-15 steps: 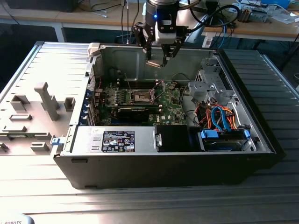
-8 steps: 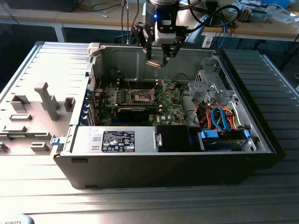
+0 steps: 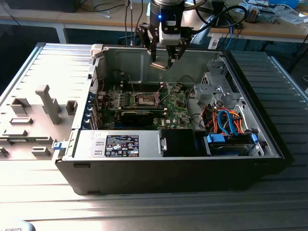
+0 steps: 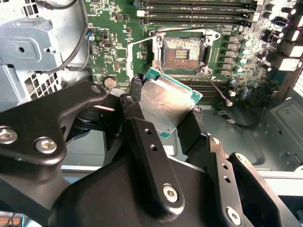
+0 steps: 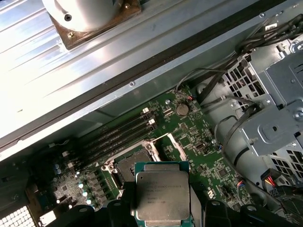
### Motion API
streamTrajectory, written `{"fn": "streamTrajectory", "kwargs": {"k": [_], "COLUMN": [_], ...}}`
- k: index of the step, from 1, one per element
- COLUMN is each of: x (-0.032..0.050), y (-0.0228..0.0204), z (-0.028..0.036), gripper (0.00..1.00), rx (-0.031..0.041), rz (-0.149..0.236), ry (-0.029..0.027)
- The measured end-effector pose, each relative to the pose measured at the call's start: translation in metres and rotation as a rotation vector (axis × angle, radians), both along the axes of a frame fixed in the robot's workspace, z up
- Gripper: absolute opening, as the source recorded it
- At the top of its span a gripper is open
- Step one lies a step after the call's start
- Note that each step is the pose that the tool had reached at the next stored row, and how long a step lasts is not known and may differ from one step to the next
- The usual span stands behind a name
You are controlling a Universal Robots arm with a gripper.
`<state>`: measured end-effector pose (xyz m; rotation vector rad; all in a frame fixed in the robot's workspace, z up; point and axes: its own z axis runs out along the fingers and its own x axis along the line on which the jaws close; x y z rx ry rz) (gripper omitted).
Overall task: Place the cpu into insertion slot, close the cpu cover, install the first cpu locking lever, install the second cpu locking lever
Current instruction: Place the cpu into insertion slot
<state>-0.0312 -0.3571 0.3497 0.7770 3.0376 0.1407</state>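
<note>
Hangs near the far wall of the open case [image 3: 130,62] on a ribbed grey table [image 3: 57,62] in the exterior view. Grips the cpu [image 4: 170,94] in the gripper [image 4: 166,106], with black fingers [image 4: 195,124] pressed against two opposite edges. Shows the chip's metal top tilted in the second wrist view, with a green rim at the corners. Holds the chip in the air above the green motherboard [image 3: 179,102], not yet in the slot [image 4: 182,51]. Shows the slot bare below, its tan and dark pin field uncovered inside a metal rim. Shows the cover [image 5: 179,147] standing raised along one side of the slot in the first wrist view, and a thin lever [image 4: 218,91] lying unhooked just beside the slot. Places long memory banks [image 4: 199,7] just past the slot, and a metal drive cage [image 5: 279,94] with cables well apart.
</note>
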Motion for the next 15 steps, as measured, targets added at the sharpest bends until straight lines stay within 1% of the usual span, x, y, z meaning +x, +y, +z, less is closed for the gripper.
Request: {"fn": "streamTrajectory", "kwargs": {"k": [15], "x": [0.0], "y": [0.0], "z": [0.0], "gripper": [0.55], "rx": [0.0], "rz": [-0.02], "ry": [0.0]}}
